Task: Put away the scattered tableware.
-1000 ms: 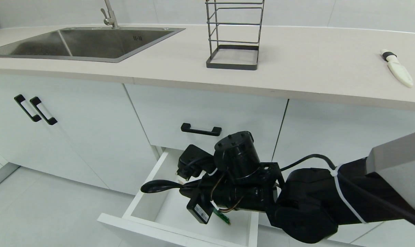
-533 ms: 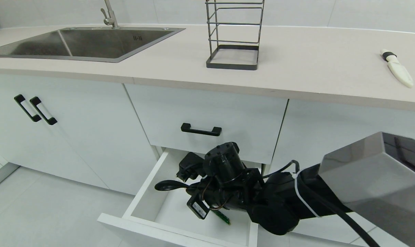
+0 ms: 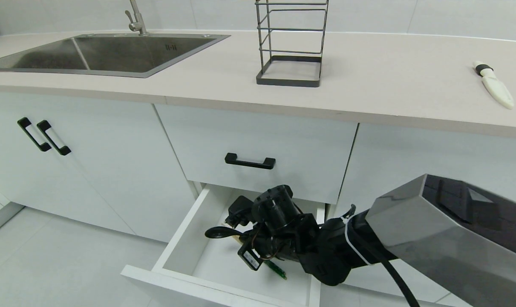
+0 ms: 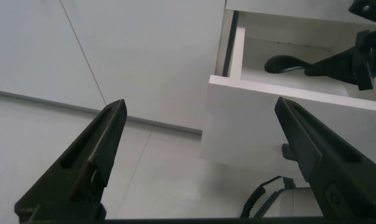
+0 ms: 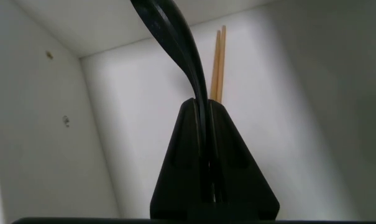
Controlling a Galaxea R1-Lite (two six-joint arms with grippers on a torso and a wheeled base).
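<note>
Right gripper (image 3: 240, 234) low inside the open drawer (image 3: 179, 243), clamped on a black spoon (image 3: 217, 232) by its handle, bowl pointing left. Wooden chopsticks (image 5: 217, 62) lie on the drawer floor beyond. Left gripper (image 4: 199, 109) spread wide, empty. White knife (image 3: 494, 85) on the counter (image 3: 390, 85), far right.

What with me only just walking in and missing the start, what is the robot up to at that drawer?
It is putting tableware away. The right gripper, jaws shut on a black spoon, is down inside the open drawer, where a pair of chopsticks lies on the bottom. The left gripper is held away from the drawer, jaws wide apart, holding nothing. A white knife lies on the counter, not yet put away.
</note>
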